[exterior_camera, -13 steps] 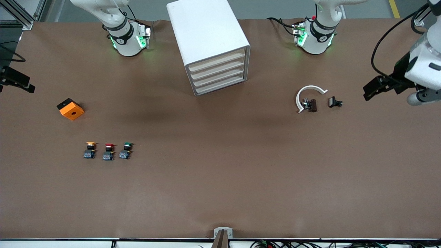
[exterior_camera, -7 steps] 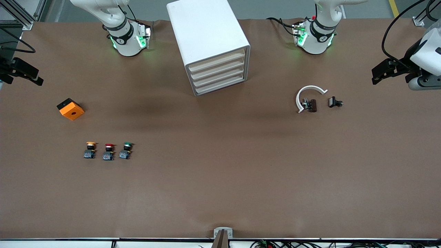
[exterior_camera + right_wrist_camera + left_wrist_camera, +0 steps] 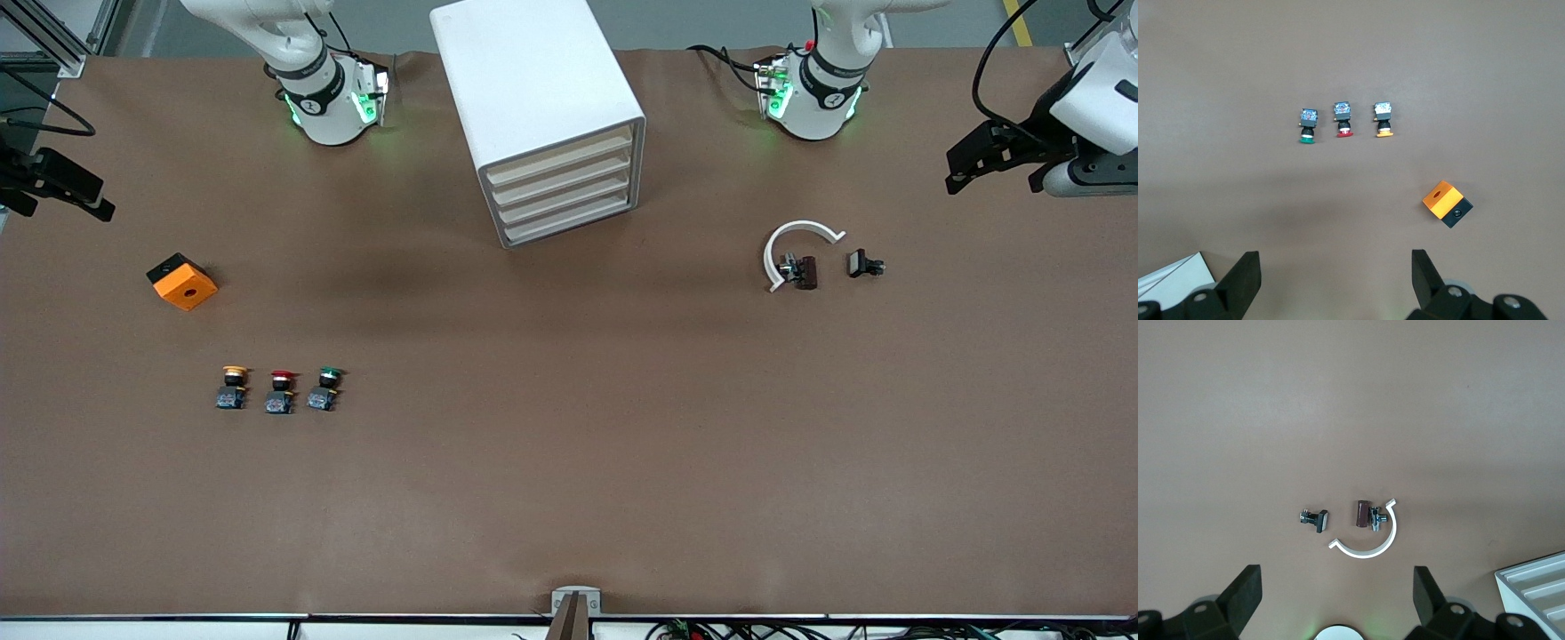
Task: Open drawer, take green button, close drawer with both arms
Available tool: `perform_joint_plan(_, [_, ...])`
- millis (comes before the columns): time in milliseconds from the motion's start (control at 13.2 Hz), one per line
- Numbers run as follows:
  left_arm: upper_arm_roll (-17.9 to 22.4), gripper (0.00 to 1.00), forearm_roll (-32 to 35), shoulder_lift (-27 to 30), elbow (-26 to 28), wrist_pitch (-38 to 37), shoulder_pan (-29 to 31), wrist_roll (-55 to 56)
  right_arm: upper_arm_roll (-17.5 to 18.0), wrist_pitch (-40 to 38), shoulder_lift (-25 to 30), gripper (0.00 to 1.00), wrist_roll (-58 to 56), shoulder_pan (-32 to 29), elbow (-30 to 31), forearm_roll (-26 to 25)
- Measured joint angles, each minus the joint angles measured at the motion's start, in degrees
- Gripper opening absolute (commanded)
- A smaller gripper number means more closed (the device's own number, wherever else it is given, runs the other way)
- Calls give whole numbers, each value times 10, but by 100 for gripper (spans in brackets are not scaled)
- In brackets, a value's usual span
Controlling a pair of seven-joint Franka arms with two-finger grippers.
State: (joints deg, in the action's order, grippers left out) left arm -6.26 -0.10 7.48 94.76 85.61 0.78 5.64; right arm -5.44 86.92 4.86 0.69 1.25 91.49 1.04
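Both arms have swung out to the desk's ends, left tool (image 3: 965,169) and right tool (image 3: 67,191) spread and empty, so the drawer (image 3: 564,197) remains shut, the button (image 3: 325,388) lying untouched outside it.

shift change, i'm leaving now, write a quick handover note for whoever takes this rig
Left pincer: open, holding nothing, up in the air at the left arm's end of the table.
Right pincer: open, holding nothing, at the right arm's end.
Cabinet stands between the two bases; the third drawer and the other three are shut.
Green button sits on the table in a row beside the red-capped button and the yellow-capped button, nearer the front camera than the orange block.
Done: nothing visible.
Left: open the drawer, take the green button, close the drawer.
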Motion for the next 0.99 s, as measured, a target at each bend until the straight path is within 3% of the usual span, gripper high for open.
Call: perform_joint_plan(989, [4,100,6,-3,-5,3,0,0,-3,2,11,100,-25,-10,7,0])
